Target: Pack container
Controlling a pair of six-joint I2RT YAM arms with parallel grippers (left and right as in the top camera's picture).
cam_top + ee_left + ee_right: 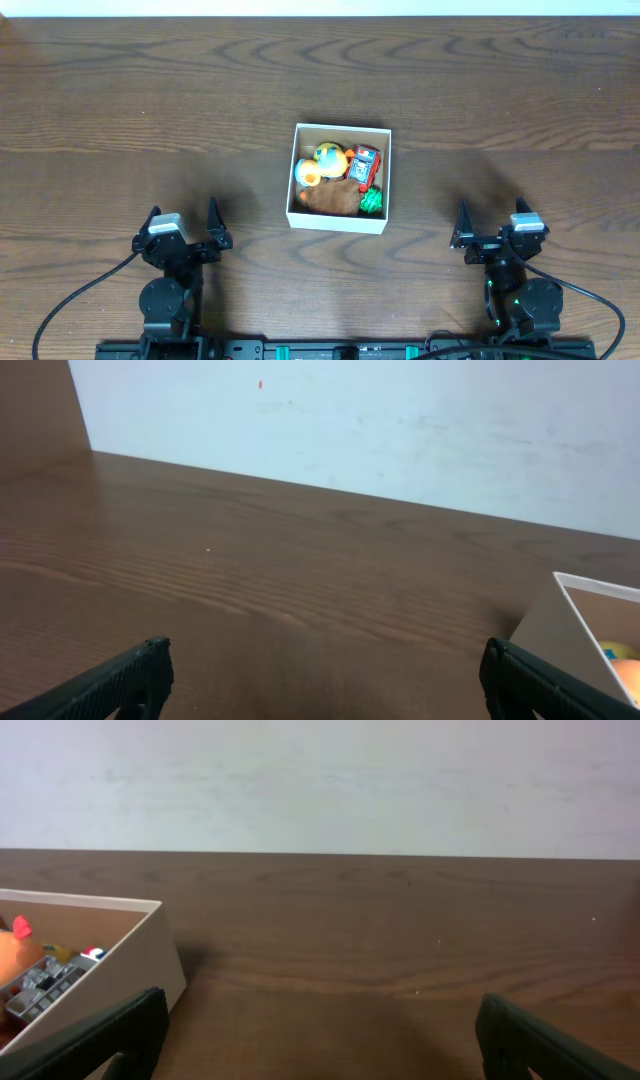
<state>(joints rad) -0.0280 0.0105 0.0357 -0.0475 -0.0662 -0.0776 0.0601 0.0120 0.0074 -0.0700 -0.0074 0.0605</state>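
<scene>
The dark wood-grain worktop (pixel 150 100) fills the overhead view and ends at a pale wall (pixel 320 780) at its far edge. The white box (pixel 292 180), brown inside, sits upright at the middle of the worktop, between the two arms and a little farther out than them. The left tool (pixel 183 212) rests near the front edge, well apart from the box, with its fingers (pixel 130 680) spread wide and nothing between them. The right tool (pixel 491 213) mirrors it on the other side, equally wide apart and empty. Inside the box, crowded together, lie a brown soft toy (pixel 333 197), a yellow toy (pixel 330 157), a red toy car (pixel 365 165), an orange piece (pixel 309 173) and a small green piece (pixel 372 200).
</scene>
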